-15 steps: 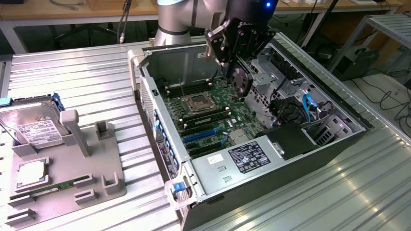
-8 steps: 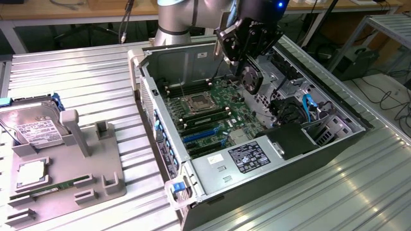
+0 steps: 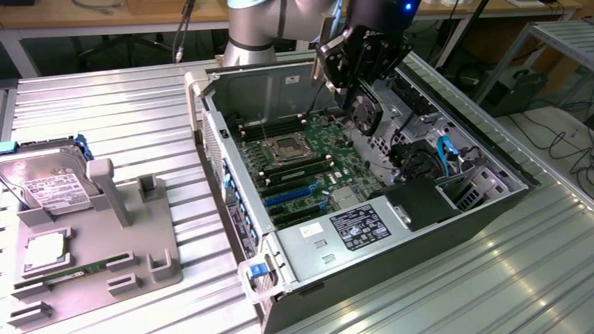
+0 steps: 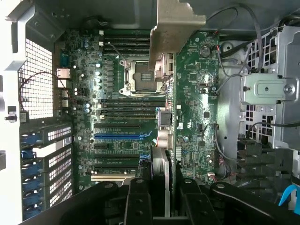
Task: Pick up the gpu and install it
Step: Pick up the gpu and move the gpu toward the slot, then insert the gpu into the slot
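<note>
While the gripper (image 3: 357, 85) hung over the open pc case (image 3: 269, 87), it was clamped on the gpu (image 3: 368, 111); card sat edge-on between its fingers, poking down above the motherboard (image 3: 307, 158).

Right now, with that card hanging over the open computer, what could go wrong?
1. The gpu, clamped in the gripper, hangs over the motherboard; a slip could drop it onto the parts there.
2. Lowered tilted toward the slots, it might jam.
3. The nearby cables could snag it.
</note>
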You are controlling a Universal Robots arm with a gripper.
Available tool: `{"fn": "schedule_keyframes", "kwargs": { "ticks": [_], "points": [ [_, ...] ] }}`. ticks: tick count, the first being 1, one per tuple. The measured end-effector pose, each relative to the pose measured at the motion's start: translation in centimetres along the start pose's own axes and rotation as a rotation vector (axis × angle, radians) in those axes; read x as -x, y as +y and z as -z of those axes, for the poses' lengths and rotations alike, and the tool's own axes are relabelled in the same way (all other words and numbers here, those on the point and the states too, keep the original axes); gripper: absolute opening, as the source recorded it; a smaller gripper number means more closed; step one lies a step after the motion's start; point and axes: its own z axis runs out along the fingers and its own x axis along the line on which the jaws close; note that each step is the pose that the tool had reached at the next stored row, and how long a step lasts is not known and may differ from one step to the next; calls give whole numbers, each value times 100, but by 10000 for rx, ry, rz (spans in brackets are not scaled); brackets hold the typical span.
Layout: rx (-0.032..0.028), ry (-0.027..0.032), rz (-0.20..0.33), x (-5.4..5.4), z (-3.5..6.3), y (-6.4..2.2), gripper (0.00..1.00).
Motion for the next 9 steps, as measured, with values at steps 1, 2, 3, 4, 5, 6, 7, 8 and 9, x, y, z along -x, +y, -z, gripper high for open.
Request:
{"fn": "schedule_keyframes", "kwargs": {
  "ticks": [1, 2, 3, 4, 5, 6, 7, 8, 9],
  "points": [
    [0, 0, 0, 0, 0, 0, 28],
    [0, 0, 0, 0, 0, 0, 28],
    [0, 0, 0, 0, 0, 0, 28],
    [0, 0, 0, 0, 0, 0, 28],
    [1, 0, 0, 0, 0, 0, 28],
    [0, 0, 0, 0, 0, 0, 28],
    [0, 0, 0, 0, 0, 0, 28],
    [0, 0, 0, 0, 0, 0, 28],
    [0, 0, 0, 0, 0, 0, 28]
  ]
}}
